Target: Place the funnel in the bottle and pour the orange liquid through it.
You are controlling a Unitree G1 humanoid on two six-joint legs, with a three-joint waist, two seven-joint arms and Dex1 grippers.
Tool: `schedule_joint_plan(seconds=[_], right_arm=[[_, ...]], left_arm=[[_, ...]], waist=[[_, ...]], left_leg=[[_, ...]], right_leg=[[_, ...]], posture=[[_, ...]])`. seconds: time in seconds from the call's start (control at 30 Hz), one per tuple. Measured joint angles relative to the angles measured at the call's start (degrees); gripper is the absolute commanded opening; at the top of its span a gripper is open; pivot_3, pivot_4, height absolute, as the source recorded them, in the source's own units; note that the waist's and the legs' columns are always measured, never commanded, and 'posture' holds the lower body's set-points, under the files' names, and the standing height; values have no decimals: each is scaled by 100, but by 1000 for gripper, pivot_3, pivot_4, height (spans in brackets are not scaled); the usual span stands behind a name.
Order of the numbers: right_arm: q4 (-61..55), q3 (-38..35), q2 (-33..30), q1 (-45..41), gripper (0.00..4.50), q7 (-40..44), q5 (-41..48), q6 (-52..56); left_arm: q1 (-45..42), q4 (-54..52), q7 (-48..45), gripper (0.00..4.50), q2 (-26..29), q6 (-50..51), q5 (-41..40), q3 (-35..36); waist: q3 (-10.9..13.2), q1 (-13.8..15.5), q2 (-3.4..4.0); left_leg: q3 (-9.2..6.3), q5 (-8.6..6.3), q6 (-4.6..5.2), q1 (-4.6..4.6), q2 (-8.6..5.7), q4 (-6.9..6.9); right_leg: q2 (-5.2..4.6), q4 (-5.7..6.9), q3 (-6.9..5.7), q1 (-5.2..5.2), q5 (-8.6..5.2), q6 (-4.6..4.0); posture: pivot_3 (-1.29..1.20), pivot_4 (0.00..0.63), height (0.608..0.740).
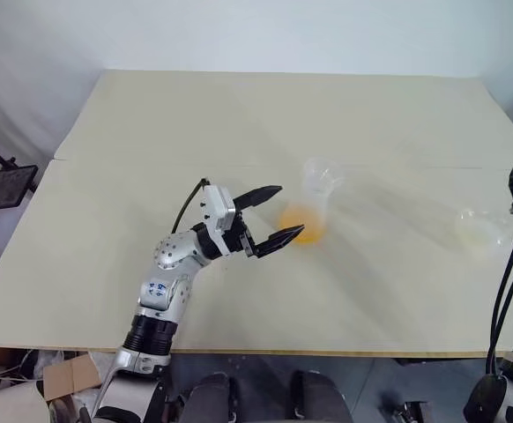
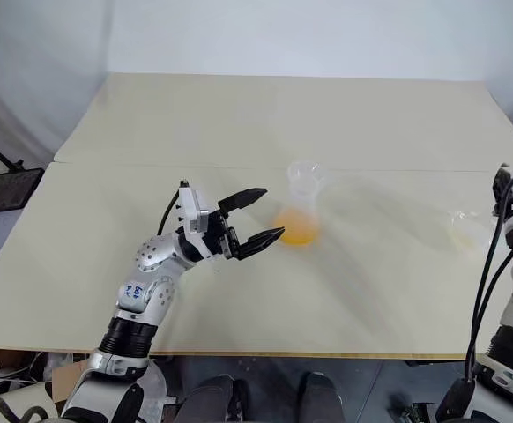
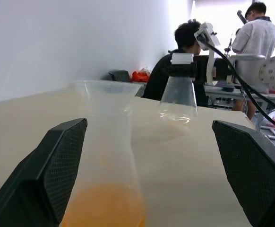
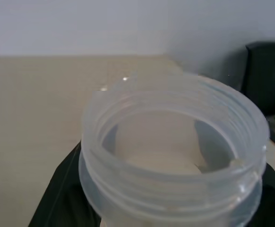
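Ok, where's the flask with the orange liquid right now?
The conical flask with the orange liquid stands near the table's middle, just past the left gripper's open jaws.

Even, soft daylight; faint shadows on the table (image 1: 151,229); wrist views blur close up, background window glares.

The table (image 1: 239,132) has a smooth, matt, pale wood-like top. The conical flask (image 1: 314,207) looks like clear, glossy plastic or glass, the orange liquid (image 1: 302,222) translucent inside. The bottle (image 4: 173,156) is frosted, ridged plastic. The left gripper (image 1: 272,214) has matt black, mesh-textured fingers (image 3: 57,165) on a satin metal wrist.
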Motion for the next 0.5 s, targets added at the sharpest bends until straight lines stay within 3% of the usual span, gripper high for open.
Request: schedule_joint_plan(seconds=[0.37,0.5], right_arm=[[2630,237,-338,-869,2504,282,-73,-2126],[2974,222,-341,-916,3849,429,179,-2436]], left_arm=[[-66,16,-29,4500,-62,-27,3,-5],[-66,15,0,4500,-72,-28,4,-5]], waist=[[0,-47,0],[0,-46,0]], left_leg=[[1,1,2,2,3,0],[0,2,1,2,4,0]], right_leg=[[0,-3,1,4,0,0],[0,-2,2,4,0,0]], posture=[[0,150,740],[0,150,740]])
